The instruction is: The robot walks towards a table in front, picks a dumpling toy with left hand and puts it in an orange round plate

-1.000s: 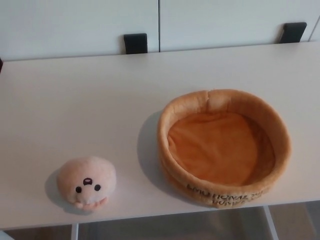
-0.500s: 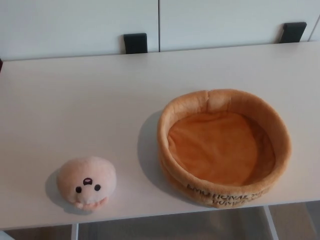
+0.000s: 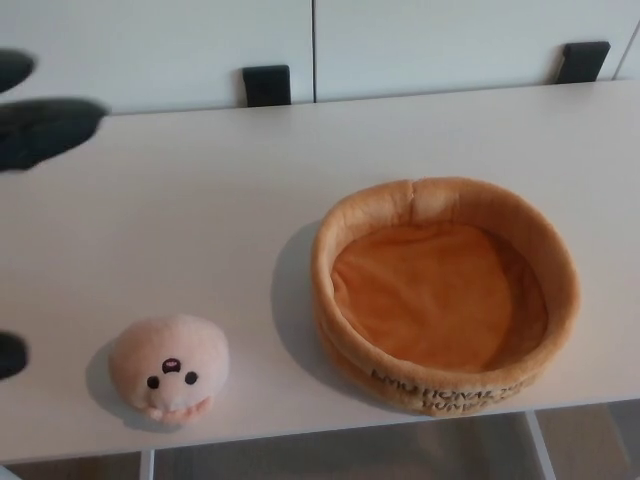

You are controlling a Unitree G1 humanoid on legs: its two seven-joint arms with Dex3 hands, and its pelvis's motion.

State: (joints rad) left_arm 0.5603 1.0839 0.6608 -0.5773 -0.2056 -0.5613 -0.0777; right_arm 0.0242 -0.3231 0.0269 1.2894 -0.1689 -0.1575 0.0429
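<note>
A pale plush dumpling toy (image 3: 168, 367) with a small stitched face sits untouched near the front left edge of the white table (image 3: 200, 220), well apart from the orange round plate (image 3: 445, 292), a soft-walled plush dish that stands empty on the right. The robot appears to have reached the table, so the walk looks done, but the pick has not begun: nothing holds the toy, and both the grasp and the carry across to the plate are left to do. The left hand (image 3: 45, 130) shows only as blurred black shapes at the far left of the picture, over the back of the table and again at the left edge close to the toy; whether its fingers are spread or pressed together cannot be told from so smeared a view. The right hand does not show at all. Half a second earlier no part of the robot was in the picture, so the dark shapes are new, and the whole scene has slid slightly leftward, which reads as the head camera shifting, not the toy or plate moving.
</note>
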